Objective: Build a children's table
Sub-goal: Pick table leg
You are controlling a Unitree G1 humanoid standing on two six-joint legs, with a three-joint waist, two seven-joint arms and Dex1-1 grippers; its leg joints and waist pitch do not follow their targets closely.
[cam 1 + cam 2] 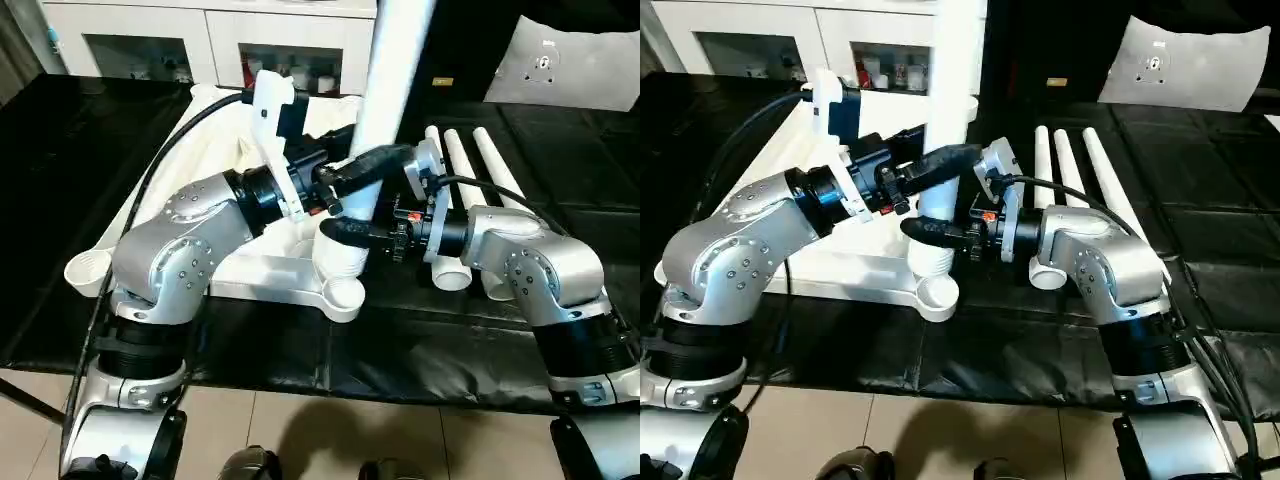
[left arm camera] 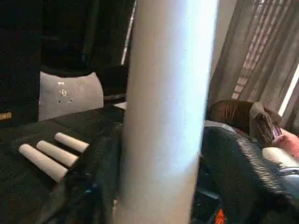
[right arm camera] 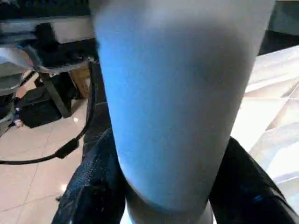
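Setting: a domestic living room used as a robot test area. Indicators: a white cabinet with glass doors (image 1: 200,45) holding small household items along the far wall; grey curtains (image 2: 261,60) at a window; beige floor tiles (image 1: 330,430); a black mat (image 1: 420,350) covering the work surface; a grey cushion (image 1: 1185,65) far right.

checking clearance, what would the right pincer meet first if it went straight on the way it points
The upright leg: the right pincer already straddles it near the corner socket, so nothing else lies ahead.

A white cabinet (image 1: 210,40) with glass doors stands behind the black-covered work surface (image 1: 560,160).
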